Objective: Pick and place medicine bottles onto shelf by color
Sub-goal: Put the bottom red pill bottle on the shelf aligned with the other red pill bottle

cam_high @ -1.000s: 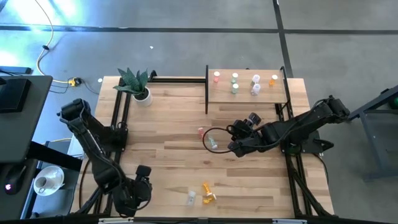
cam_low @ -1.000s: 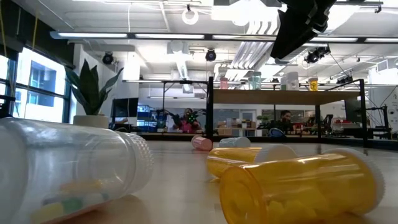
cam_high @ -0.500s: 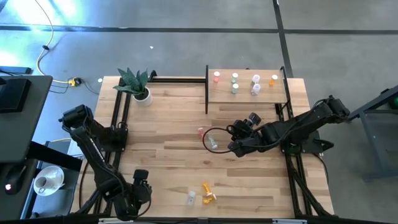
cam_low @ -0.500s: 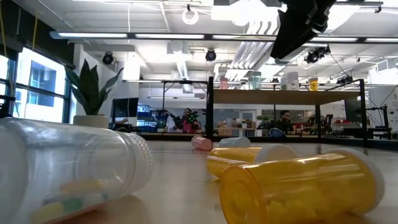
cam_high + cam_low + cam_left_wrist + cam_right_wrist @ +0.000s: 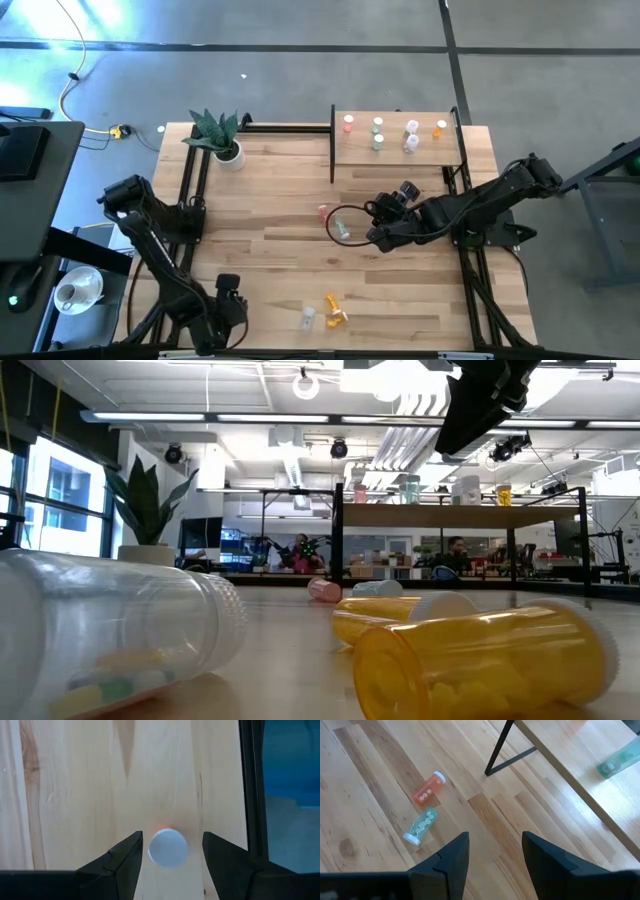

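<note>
My left gripper (image 5: 226, 303) is open near the table's near left edge, pointing down. In the left wrist view (image 5: 172, 845) its fingers stand on either side of an upright bottle's white cap (image 5: 168, 848) without touching it; an orange-red tint shows at the cap's far rim. My right gripper (image 5: 373, 226) is open above mid-table (image 5: 495, 845). Ahead of it a red bottle (image 5: 427, 788) and a green bottle (image 5: 420, 826) lie on their sides. The shelf (image 5: 395, 150) at the far right carries several upright bottles: red (image 5: 348, 123), green (image 5: 377, 125), white (image 5: 411, 127), orange (image 5: 440, 128).
A clear bottle (image 5: 307, 318) and two orange bottles (image 5: 335, 310) lie near the table's near edge. A potted plant (image 5: 220, 135) stands at the far left. A dark cable loop (image 5: 335, 222) hangs from my right arm. Black frame rails (image 5: 190, 200) run along both sides.
My left arm has folded lower, and its gripper has shifted a little toward the table's near edge.
</note>
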Controlling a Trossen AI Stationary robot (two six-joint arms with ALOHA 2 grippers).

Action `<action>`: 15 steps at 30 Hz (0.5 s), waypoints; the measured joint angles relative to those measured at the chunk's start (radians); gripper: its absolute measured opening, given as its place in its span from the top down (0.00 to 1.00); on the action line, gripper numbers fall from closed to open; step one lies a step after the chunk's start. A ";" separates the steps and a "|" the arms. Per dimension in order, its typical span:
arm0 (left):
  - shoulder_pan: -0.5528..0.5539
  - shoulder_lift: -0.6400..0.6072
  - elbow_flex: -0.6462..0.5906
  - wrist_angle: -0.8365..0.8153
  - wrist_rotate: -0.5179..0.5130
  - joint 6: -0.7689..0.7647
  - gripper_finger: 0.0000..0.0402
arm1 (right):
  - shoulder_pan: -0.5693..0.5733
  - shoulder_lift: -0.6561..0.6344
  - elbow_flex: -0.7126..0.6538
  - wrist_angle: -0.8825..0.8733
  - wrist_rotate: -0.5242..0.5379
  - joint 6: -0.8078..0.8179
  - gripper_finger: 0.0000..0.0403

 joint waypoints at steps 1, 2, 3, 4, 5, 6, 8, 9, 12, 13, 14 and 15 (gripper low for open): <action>0.000 0.004 0.000 0.001 0.000 -0.005 0.51 | 0.000 0.000 0.000 0.000 0.000 0.000 0.57; 0.002 0.009 0.000 0.002 0.001 -0.005 0.51 | 0.000 0.000 0.000 0.000 0.000 0.000 0.57; 0.002 0.016 0.000 0.000 0.002 -0.004 0.51 | 0.000 0.000 0.000 0.000 0.000 -0.001 0.57; 0.002 0.020 -0.001 -0.001 0.002 0.001 0.51 | 0.000 0.000 0.000 0.000 0.000 0.000 0.57; 0.002 0.023 -0.001 0.001 0.001 0.001 0.51 | 0.000 0.000 0.000 0.000 0.000 0.000 0.57; 0.002 0.025 0.000 0.001 0.002 0.000 0.51 | 0.000 0.000 0.000 0.000 -0.001 0.000 0.57; 0.002 0.030 0.000 -0.002 0.008 -0.005 0.51 | 0.000 0.000 0.000 0.000 -0.001 0.000 0.57; 0.002 0.031 0.000 -0.001 0.008 -0.006 0.51 | 0.000 0.000 0.000 0.000 -0.001 0.000 0.57; 0.002 0.031 0.000 0.000 0.007 -0.005 0.52 | 0.000 0.000 0.000 0.000 -0.001 0.001 0.57; 0.002 0.031 0.000 -0.001 0.005 -0.005 0.52 | 0.000 0.000 0.000 0.000 -0.002 0.000 0.57; 0.002 0.031 0.000 0.000 0.001 -0.005 0.54 | 0.000 0.000 0.000 0.000 -0.002 0.000 0.57; 0.002 0.031 0.000 -0.001 -0.001 -0.005 0.55 | 0.000 0.000 0.000 0.000 -0.002 0.000 0.57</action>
